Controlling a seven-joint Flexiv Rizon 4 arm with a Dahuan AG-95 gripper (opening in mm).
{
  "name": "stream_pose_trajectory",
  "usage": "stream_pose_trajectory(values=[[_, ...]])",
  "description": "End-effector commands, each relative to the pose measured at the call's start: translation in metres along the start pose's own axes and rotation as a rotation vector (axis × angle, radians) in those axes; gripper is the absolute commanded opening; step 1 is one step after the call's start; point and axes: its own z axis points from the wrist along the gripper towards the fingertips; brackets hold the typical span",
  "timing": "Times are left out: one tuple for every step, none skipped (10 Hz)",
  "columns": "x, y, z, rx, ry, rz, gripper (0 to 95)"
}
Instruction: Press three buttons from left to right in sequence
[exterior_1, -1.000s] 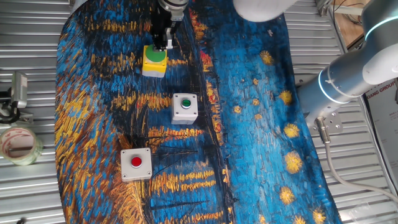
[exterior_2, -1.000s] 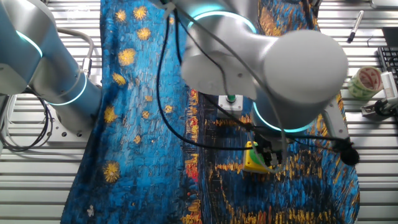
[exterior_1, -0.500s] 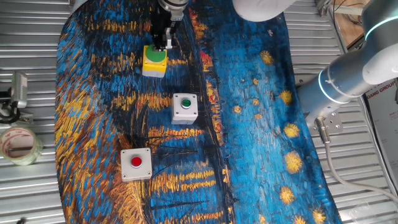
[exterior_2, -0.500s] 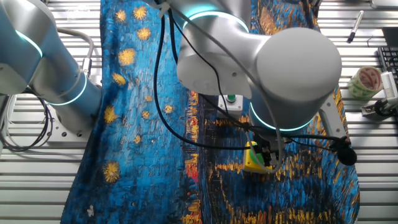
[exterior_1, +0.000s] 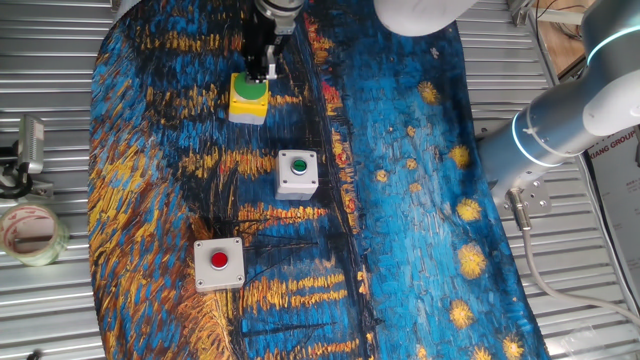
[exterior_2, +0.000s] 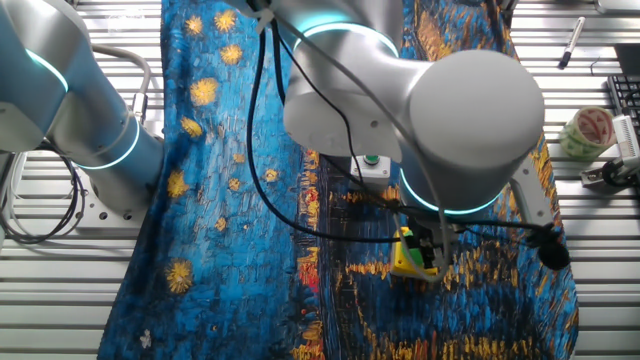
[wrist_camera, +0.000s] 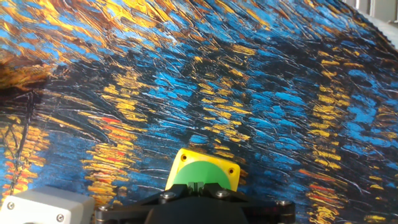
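The yellow box with the big green dome (exterior_1: 248, 97) stands at the far end of the painted cloth. It also shows in the other fixed view (exterior_2: 408, 255) and in the hand view (wrist_camera: 202, 173). My gripper (exterior_1: 262, 70) is right over the dome. In the hand view my gripper (wrist_camera: 197, 185) has its fingertips together, resting against the near edge of the dome. The grey-white box with the small green button (exterior_1: 297, 172) stands mid-cloth, and the grey-white box with the red button (exterior_1: 219, 263) stands nearest. The red one is hidden in the other fixed view.
A roll of tape (exterior_1: 30, 232) lies off the cloth on the ribbed metal table (exterior_1: 50, 310). A second robot arm (exterior_1: 560, 120) stands at the side. In the hand view a corner of a grey-white box (wrist_camera: 43, 208) shows at the bottom left.
In the other fixed view the arm has shifted slightly left and down over the yellow box. The boxes have not moved.
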Motion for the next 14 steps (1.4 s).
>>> stream_pose_trajectory(values=[[-0.001, -0.001, 0.002, 0.001, -0.002, -0.005, 0.0], [-0.001, -0.001, 0.002, -0.004, -0.004, -0.007, 0.0], [-0.001, -0.001, 0.002, -0.004, -0.004, -0.008, 0.0], [-0.001, -0.001, 0.002, -0.004, -0.002, -0.008, 0.0], [-0.001, -0.001, 0.003, -0.004, -0.002, -0.009, 0.0], [-0.001, -0.001, 0.004, -0.005, -0.004, -0.009, 0.0], [-0.001, -0.001, 0.005, -0.006, -0.005, -0.010, 0.0], [-0.001, -0.001, 0.007, -0.006, -0.009, -0.013, 0.0], [-0.001, -0.002, 0.007, -0.007, -0.011, -0.014, 0.0], [-0.001, -0.002, 0.007, -0.004, -0.011, -0.015, 0.0], [-0.001, -0.002, 0.007, -0.006, -0.013, -0.016, 0.0], [-0.001, -0.002, 0.009, -0.006, -0.016, -0.017, 0.0], [-0.001, -0.002, 0.011, -0.006, -0.019, -0.018, 0.0], [-0.001, -0.002, 0.013, -0.006, -0.023, -0.019, 0.0]])
